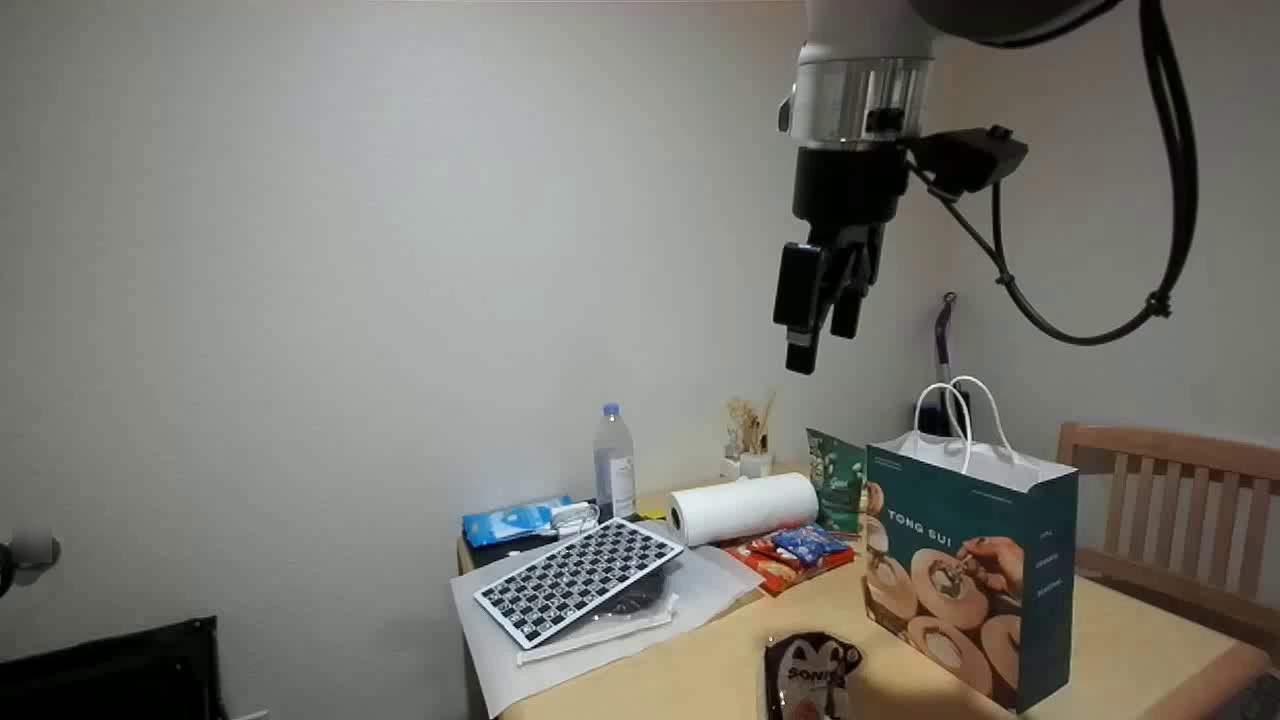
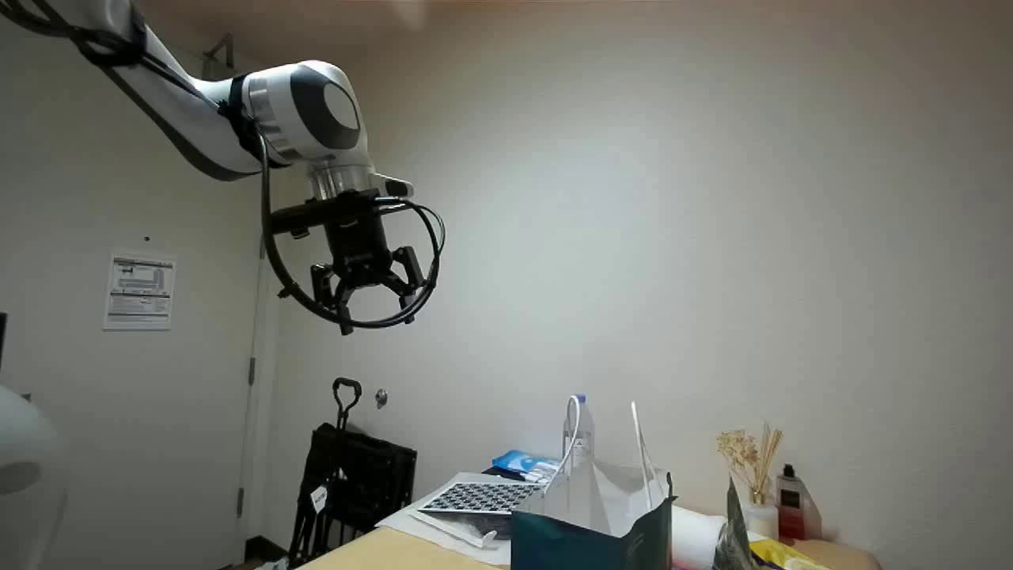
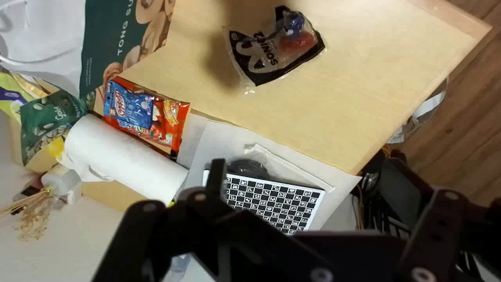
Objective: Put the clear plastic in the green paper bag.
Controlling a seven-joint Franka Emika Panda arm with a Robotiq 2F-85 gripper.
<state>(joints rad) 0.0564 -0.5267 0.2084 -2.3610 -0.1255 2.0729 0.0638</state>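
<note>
as it lies, the clear plastic (image 3: 274, 49) points lengthwise toward packets (image 3: 143, 111)

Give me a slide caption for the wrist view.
Clear, black-trimmed plastic packet lying on the pale tan table, apart from the dark green paper bag.

The table (image 3: 352, 98) is smooth, pale wood. In from its edges, the clear plastic (image 3: 274, 51) glints, glossy and crinkled. Toward the right corner in an exterior view, the green paper bag (image 1: 950, 560) looks smooth and matt; over the left edge lies matt white paper (image 1: 705, 578).
</note>
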